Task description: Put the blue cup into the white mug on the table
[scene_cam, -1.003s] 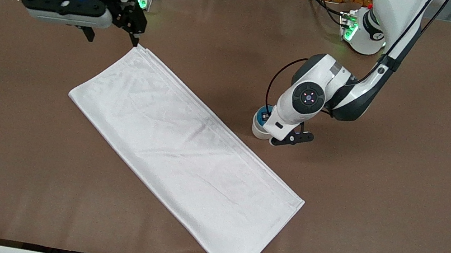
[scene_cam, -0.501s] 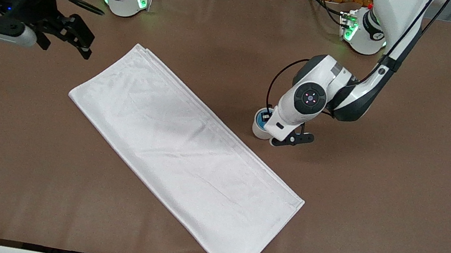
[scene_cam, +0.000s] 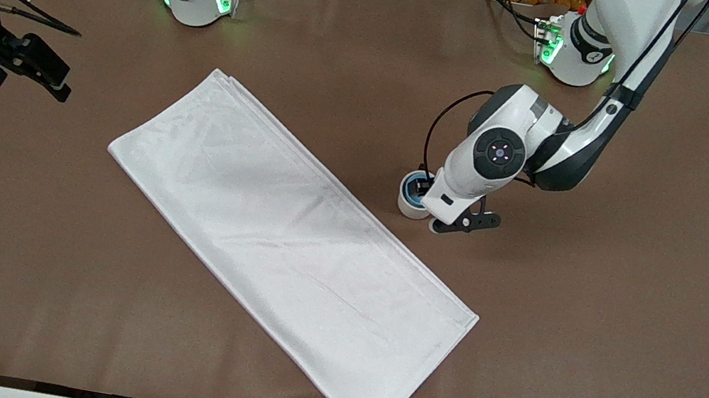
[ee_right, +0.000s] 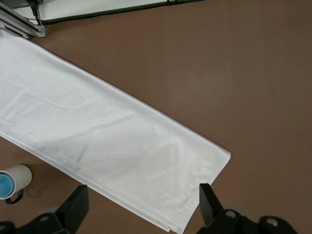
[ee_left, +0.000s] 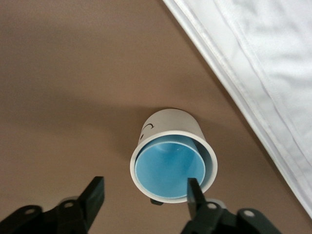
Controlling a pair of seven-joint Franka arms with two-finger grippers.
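Blue cup (ee_left: 169, 168) seated inside white mug (ee_left: 171, 127) at centre of front view, on table (scene_cam: 596, 304) beside cloth (scene_cam: 289, 246) — placement looks done. Left gripper (ee_left: 144, 195) over mug, released, fingers straddling rim; retreat remains. Right gripper (ee_right: 141, 204) still moving away at left edge, released.

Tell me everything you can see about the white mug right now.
The white mug is a small, smooth cylinder standing upright on the brown table, close beside the folded white cloth. A faint dark mark shows on its side. The blue cup sits nested inside it. The left gripper hangs open above its rim, not touching.
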